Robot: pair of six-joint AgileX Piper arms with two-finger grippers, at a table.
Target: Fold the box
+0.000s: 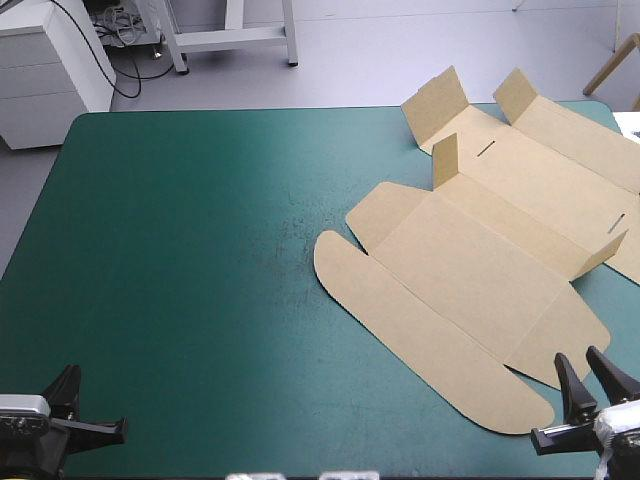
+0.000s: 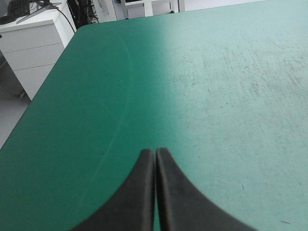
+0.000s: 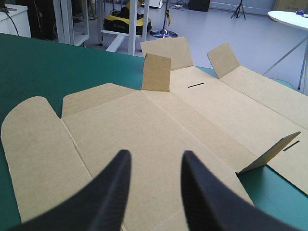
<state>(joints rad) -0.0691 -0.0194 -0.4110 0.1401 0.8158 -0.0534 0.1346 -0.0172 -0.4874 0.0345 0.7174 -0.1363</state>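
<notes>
the brown box [image 1: 480, 270] lies mostly flat on the teal-green cover [image 1: 200, 250] toward 2 o'clock, its right end cut off in the high view. the left gripper [image 2: 154, 156], at 7 o'clock, has its fingers pressed together. the right gripper [image 3: 154, 161], at 5 o'clock, holds its fingers apart over the box's near edge.

Two hands: the left hand [image 2: 155, 151], fingers together, and the right hand [image 3: 155, 156], fingers apart. One box [image 1: 470, 270], a single flat brown sheet, lies ahead of the right hand on the one teal-green surface [image 1: 200, 250]. Four small flaps [image 1: 445, 160] stand raised on it; two slits [image 1: 485, 149] show.
</notes>
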